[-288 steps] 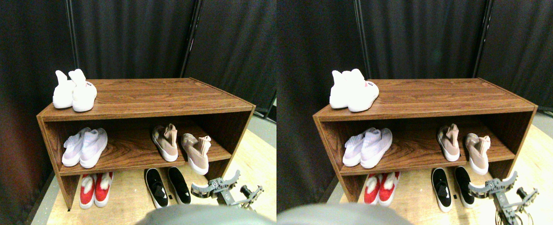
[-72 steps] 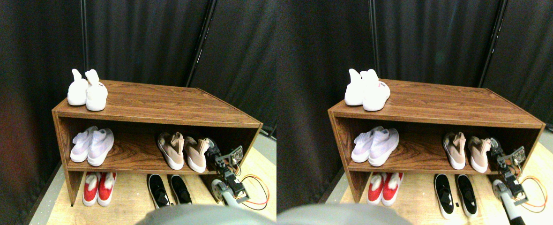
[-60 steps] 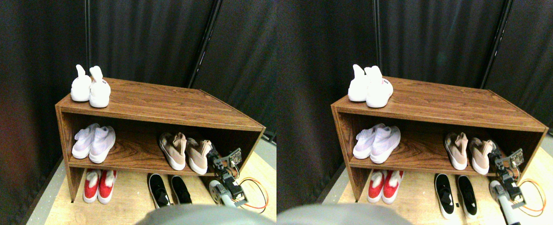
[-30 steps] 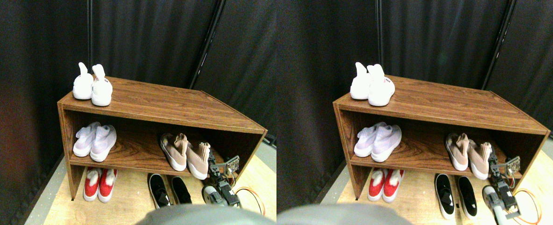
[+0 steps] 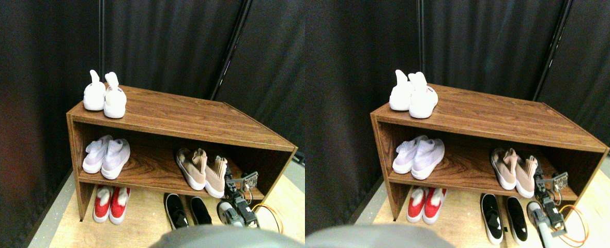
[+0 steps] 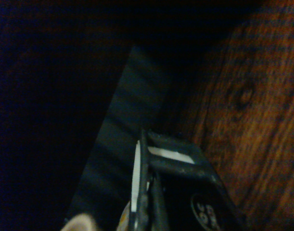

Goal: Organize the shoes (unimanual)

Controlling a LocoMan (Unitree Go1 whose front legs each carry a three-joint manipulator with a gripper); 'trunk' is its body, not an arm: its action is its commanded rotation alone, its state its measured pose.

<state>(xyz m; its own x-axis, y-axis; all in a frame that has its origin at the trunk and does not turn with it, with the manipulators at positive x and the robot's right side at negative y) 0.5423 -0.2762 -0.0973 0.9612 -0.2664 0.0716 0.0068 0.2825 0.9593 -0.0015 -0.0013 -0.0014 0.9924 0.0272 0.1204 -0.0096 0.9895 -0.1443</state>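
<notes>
the right gripper (image 5: 229,182) sits at the front edge of the middle shelf, just beside the outer shoe of the pink pair (image 5: 205,170); whether it touches that shoe, and whether its jaws are open or closed, cannot be told. in the wrist view the dark jaw frame (image 6: 183,166) stands against wood grain with a white sliver beside it. the pink shoes lie close together on the middle shelf of the wooden rack (image 5: 181,116). the lavender pair (image 5: 106,156) is at the other end of that shelf, the white pair (image 5: 105,96) on top, and the red pair (image 5: 107,202) and black pair (image 5: 186,209) on the floor (image 5: 139,225) below.
</notes>
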